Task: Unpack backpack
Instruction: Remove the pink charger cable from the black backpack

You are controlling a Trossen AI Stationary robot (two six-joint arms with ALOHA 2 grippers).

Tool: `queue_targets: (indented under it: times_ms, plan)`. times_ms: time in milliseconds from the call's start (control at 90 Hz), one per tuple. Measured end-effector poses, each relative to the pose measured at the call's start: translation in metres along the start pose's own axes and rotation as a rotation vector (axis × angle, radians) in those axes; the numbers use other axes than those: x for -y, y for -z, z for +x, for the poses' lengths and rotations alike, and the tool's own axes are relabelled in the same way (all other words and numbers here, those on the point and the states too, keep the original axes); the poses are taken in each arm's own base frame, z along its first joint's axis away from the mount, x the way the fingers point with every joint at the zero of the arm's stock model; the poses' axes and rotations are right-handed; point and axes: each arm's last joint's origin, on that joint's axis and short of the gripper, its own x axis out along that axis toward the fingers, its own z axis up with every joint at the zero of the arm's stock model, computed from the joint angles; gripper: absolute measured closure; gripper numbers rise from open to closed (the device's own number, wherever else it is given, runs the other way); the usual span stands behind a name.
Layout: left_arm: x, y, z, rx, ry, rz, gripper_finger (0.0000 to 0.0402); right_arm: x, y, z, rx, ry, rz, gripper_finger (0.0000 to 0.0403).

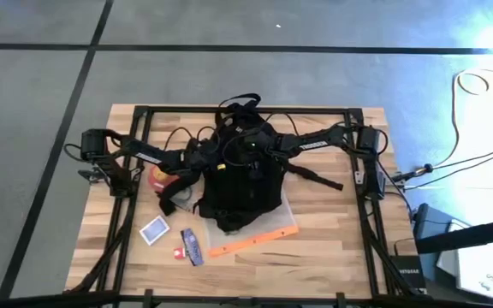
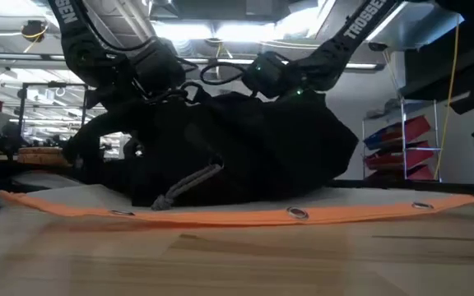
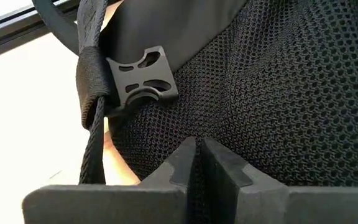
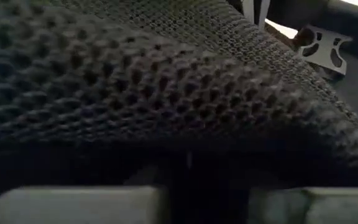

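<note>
Wooden table (image 1: 315, 257) under the overhead camera, grey floor around, shelving and ceiling lights behind in the low view. Backpack (image 1: 238, 184) lies mid-table, flat on an orange-edged clear sheet (image 1: 264, 238), straps trailing out to the sides.

Left gripper (image 3: 194, 163) is pressed against the backpack's mesh panel on its left side; fingers closed together, only a thin seam between them, and I can't make out any fabric or strap caught there. A black plastic buckle (image 3: 143, 81) on a webbing strap (image 3: 92, 81) sits just beside it. Right gripper (image 1: 268, 145) is at the pack's top right; its wrist view is mostly mesh, so whether those fingers are closed or spread, cannot tell.

Handling, my guess: soft, floppy fabric, sags and bunches when lifted, not fragile, probably moderate weight if loaded. Mesh gives little to bite on; the webbing strap, the top handle or a zipper pull look like better holds.

Containers: backpack's opening isn't visible, contents unknown. Lying loose on the table left of and in front of it: a red item (image 1: 157, 177), a white card-like box (image 1: 154, 230), a dark blue packet (image 1: 192, 246), a small red piece (image 1: 179, 253).
</note>
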Motion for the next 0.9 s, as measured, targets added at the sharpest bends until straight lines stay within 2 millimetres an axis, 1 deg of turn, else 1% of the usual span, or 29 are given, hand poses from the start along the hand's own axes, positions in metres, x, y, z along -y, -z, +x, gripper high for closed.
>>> queue_targets:
  times_ms: [78,144,289,422,589,767,900]
  plan:
    - [0.0,0.0,0.0,0.0,0.0,0.0,0.0384,0.0,0.0,0.0,-0.003,-0.001,0.007,0.0385]
    - [0.0,0.0,0.0,0.0,0.0,0.0,0.0384,0.0,0.0,0.0,-0.004,-0.002,0.008,0.0396]
    - [0.0,0.0,0.0,-0.002,0.0,0.001,0.0384,0.001,-0.002,-0.007,-0.008,0.008,0.009,0.0391]
    - [0.0,0.001,0.0,-0.006,0.002,0.003,0.0384,0.004,-0.008,-0.02,-0.019,0.032,0.0,0.04]
    - [0.0,0.001,0.0,-0.013,0.004,0.007,0.0384,0.006,-0.014,-0.036,-0.02,0.034,-0.01,0.0402]
    - [0.0,0.001,0.0,-0.012,0.003,0.007,0.0384,0.006,-0.014,-0.041,-0.036,0.025,-0.018,0.0402]
    - [0.0,0.002,0.0,-0.015,0.0,0.009,0.0384,0.005,-0.011,-0.045,-0.096,0.027,-0.025,0.0403]
